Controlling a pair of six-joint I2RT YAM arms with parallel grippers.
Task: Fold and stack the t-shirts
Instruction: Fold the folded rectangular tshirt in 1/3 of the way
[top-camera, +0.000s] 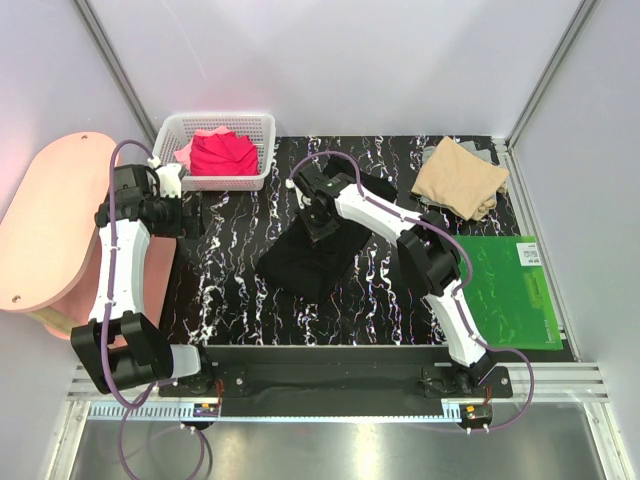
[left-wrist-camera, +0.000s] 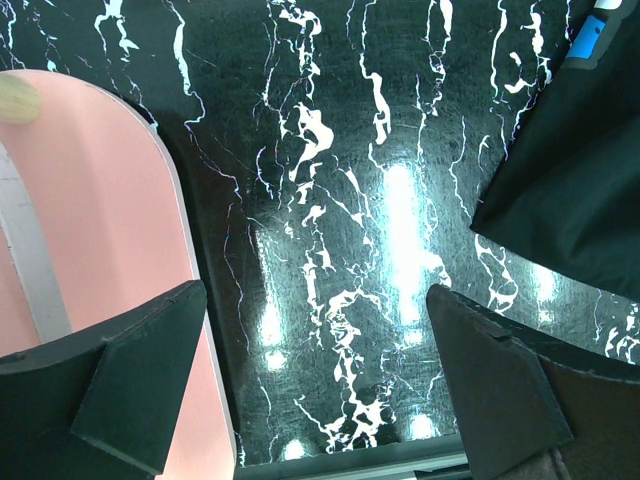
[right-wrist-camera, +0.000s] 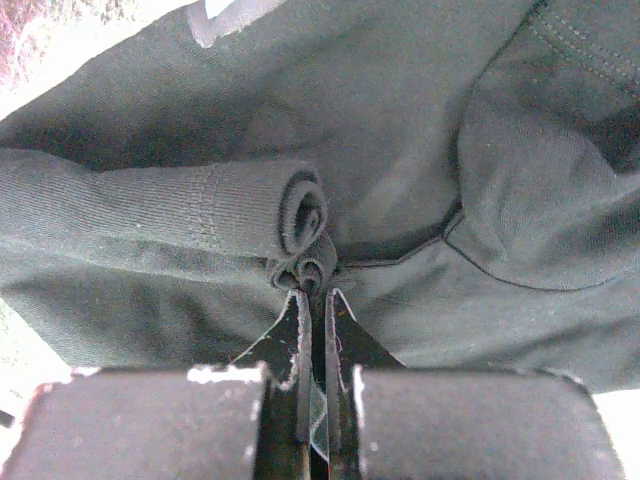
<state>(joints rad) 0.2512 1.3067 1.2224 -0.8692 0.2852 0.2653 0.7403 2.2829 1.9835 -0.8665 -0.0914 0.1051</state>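
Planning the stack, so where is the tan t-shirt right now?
In the top view, the tan t-shirt lies at the far right of the table, just beyond the green board and right of the black t-shirt.

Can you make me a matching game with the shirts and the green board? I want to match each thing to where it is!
Things:
1. black t-shirt
2. tan t-shirt
3. red t-shirt
4. green board

Places:
A. inside the white basket
B. lying flat by the right edge of the table
C. in the middle, pinched by the right claw
D. at the far right corner

Right pairs: 1-C, 2-D, 3-A, 4-B.
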